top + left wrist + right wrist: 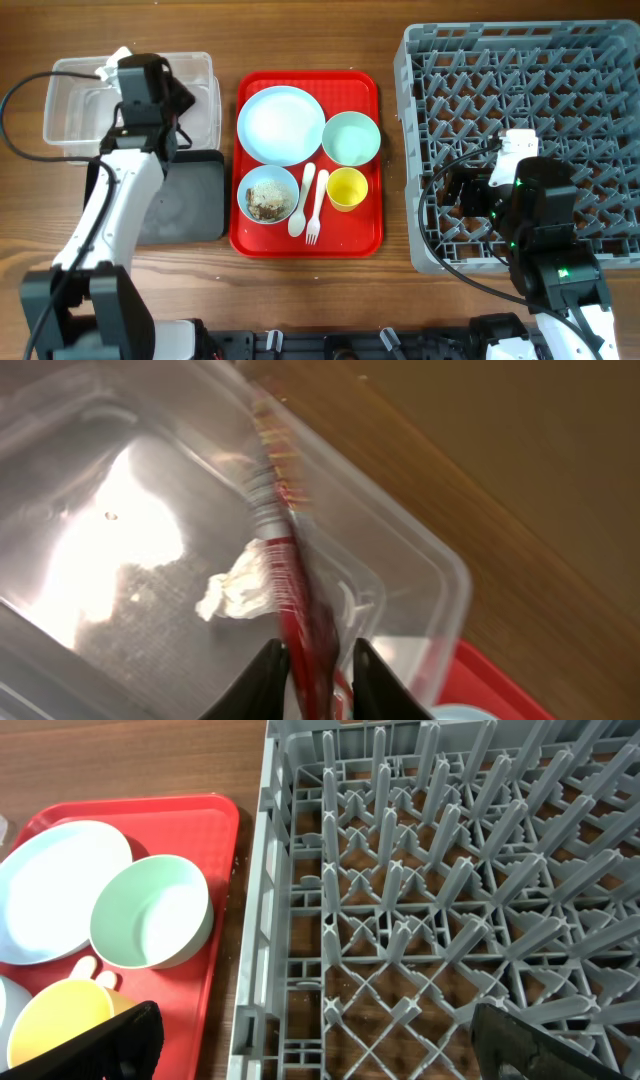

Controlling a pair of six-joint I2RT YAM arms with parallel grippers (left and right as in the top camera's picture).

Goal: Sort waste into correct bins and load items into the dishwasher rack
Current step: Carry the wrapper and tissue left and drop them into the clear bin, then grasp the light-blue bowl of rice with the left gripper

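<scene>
The brown wooden desk carries 4 things. A clear tub sits on the left with a black tray just beside it. A red tray lies in the middle, and a big grey rack on the right.

Your overhead camera looked straight down on the whole table. Left wrist camera sat very close, angled down into the clear tub, a red tray corner at its bottom edge. Right wrist camera looked down obliquely, near, over the rack and the tray's right part. You got the tray in all three.
</scene>
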